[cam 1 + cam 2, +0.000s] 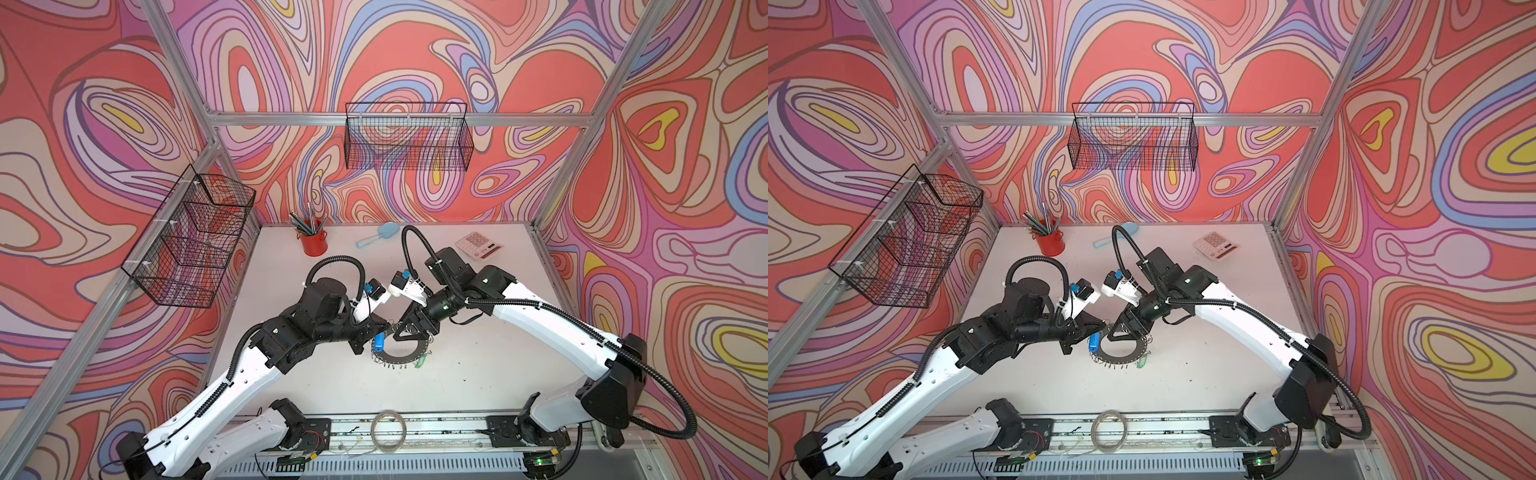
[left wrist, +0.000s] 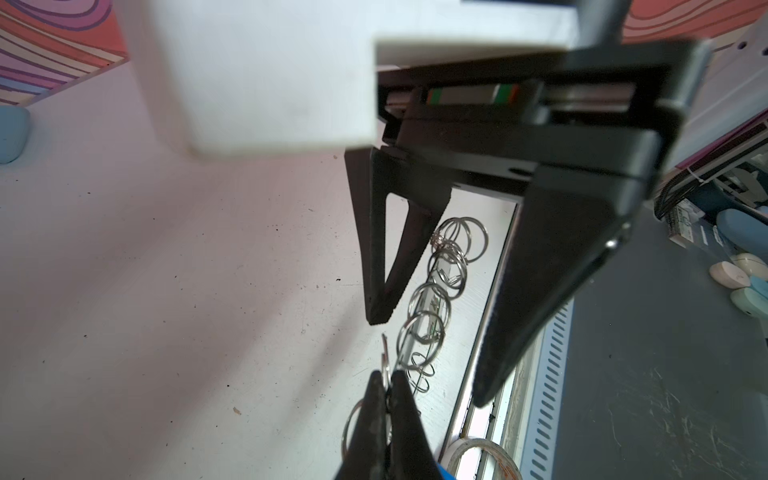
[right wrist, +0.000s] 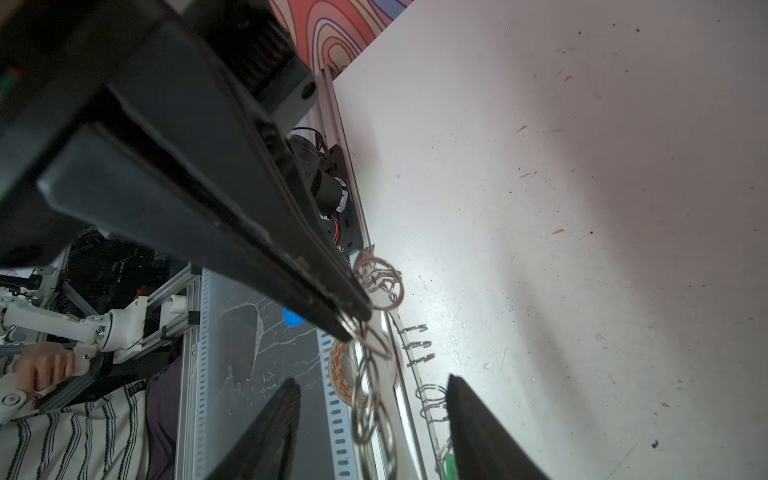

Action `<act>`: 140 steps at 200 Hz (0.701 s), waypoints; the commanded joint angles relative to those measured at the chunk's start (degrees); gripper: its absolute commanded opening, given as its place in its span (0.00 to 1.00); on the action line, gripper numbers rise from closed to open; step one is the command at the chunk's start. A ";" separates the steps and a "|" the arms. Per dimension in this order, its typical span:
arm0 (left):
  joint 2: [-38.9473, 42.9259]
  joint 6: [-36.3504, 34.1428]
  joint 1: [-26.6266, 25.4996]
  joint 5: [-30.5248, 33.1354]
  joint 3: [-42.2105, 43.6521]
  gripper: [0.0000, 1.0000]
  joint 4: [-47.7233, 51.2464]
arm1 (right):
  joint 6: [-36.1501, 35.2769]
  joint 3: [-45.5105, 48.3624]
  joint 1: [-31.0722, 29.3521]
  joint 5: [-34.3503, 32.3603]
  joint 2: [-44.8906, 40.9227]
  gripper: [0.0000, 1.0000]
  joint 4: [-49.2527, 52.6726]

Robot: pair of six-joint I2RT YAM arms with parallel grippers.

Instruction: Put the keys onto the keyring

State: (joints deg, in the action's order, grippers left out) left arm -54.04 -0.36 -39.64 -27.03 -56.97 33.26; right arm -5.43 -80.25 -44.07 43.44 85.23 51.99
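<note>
The keyring (image 1: 400,358), a dark flat disc fringed with small wire rings, hangs in the air above the table with its far rim between the two grippers. My left gripper (image 2: 386,380) is shut, pinching a small wire ring (image 3: 356,325) at that rim. The blue-tagged key (image 1: 379,341) hangs right under its tips. My right gripper (image 3: 374,432) is open and straddles the rim's row of rings (image 2: 432,291); its fingers (image 3: 478,428) are not touching them. The green-tagged key (image 1: 420,360) hangs at the disc's right rim. In both top views the arms hide the far half of the disc.
A red cup of pencils (image 1: 313,243), a pale blue scoop (image 1: 376,235) and a calculator (image 1: 478,245) stand along the table's back. A roll of tape (image 1: 388,430) rests on the front rail. Wire baskets hang on the back wall (image 1: 409,137) and the left wall (image 1: 191,237).
</note>
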 commanded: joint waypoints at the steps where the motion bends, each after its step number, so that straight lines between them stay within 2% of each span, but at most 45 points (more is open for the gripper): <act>1: 0.28 0.43 0.55 -2.77 -2.53 0.00 0.14 | -1.22 -1.15 -1.94 -4.70 0.21 0.35 2.28; 24: 0.07 0.90 0.70 -3.07 -2.41 0.00 0.06 | -0.91 -2.00 -3.14 -8.22 0.60 0.25 2.48; 38: 0.13 1.32 0.70 -3.26 -2.44 0.00 -0.36 | -0.95 -2.91 -3.55 -10.12 0.88 0.13 2.59; 49: 0.14 1.73 0.79 -3.22 -2.52 0.00 -0.47 | -0.99 -3.62 -3.91 -11.38 0.94 0.00 2.54; 77: 0.27 3.15 0.87 -2.88 -2.59 0.00 -0.57 | -1.34 -3.96 -4.95 -18.85 0.33 0.00 1.11; 110: 1.04 9.49 1.05 -1.40 -2.72 0.00 -4.67 | -1.61 -2.60 -7.21 -30.12 -1.30 0.00 -3.90; 122: 0.92 11.41 1.08 -1.18 -2.99 0.08 -5.58 | -1.60 -2.13 -7.71 -32.02 -2.35 0.00 -6.28; 140: 0.55 13.16 1.07 -1.91 -3.64 0.13 -6.03 | -1.52 -2.26 -7.77 -32.80 -3.38 0.00 -8.79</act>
State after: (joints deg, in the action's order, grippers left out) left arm -54.19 7.90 -38.04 -25.06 -57.76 31.24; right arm -5.58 -82.83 -51.51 18.79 83.70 49.80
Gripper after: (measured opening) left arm 0.089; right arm 0.069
